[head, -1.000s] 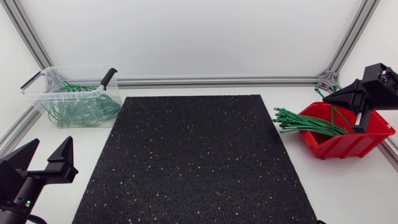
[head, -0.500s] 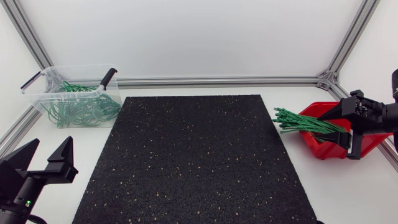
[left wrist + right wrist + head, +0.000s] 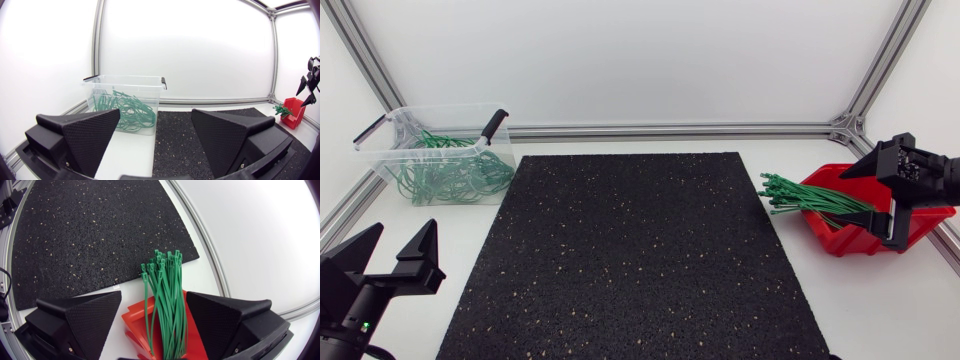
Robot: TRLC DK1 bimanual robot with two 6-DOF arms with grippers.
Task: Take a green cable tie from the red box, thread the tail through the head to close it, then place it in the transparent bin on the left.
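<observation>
The red box (image 3: 865, 238) stands at the table's right side, and a bundle of straight green cable ties (image 3: 812, 199) fans out of it toward the mat. My right gripper (image 3: 883, 198) hovers just over the box, open. In the right wrist view the ties (image 3: 166, 292) lie below the gap between the fingers of my right gripper (image 3: 153, 314), touching neither, with the red box (image 3: 189, 339) under them. The transparent bin (image 3: 390, 143) at the back left holds looped green ties (image 3: 455, 172). At the front left corner my left gripper (image 3: 392, 258) rests open and empty.
A black speckled mat (image 3: 635, 255) covers the middle of the table. Aluminium frame rails (image 3: 670, 130) run along the back and side edges. In the left wrist view the bin (image 3: 125, 102) stands ahead of the left gripper (image 3: 156, 131), the red box (image 3: 293, 110) far off.
My right gripper has come down from above the red box to just over the ties, and it has gone from shut to open. The left arm has stayed still.
</observation>
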